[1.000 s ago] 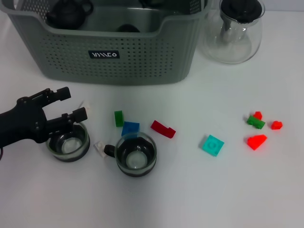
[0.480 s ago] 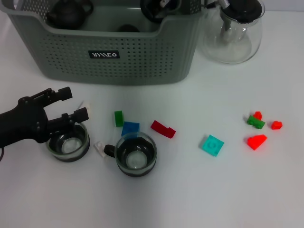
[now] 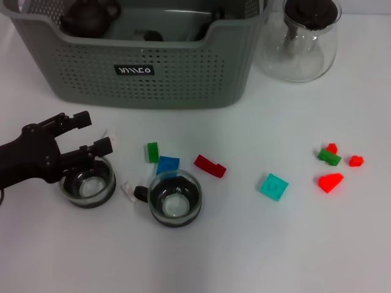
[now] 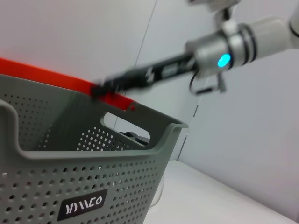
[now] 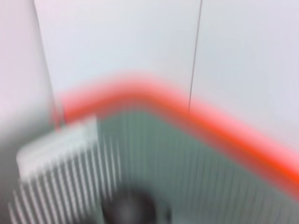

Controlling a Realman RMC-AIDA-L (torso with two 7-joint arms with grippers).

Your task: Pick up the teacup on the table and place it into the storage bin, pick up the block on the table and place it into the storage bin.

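teacup: glass cup (image 3: 87, 185) at table's left edge, dark band, looks light, rigid, slippery, breakable; 2nd cup (image 3: 174, 198) just beside it toward centre, handle pointing left.
grip spot: rim or wall, 1 finger inside, 1 outside; squeeze gently.
left gripper: (image 3: 85, 135) black, high over the left cup's far rim, arm reaching in from the left edge, fingers spread apart, nothing held.
right gripper: not seen in head view; right wrist view is a blur, finger state can't be told.
blocks: blue (image 3: 167, 165), green (image 3: 153, 152), red (image 3: 209, 165), teal (image 3: 273, 186); small, hard, light; pinch flat sides.
storage bin: (image 3: 183, 79) grey-green, behind cups, near.
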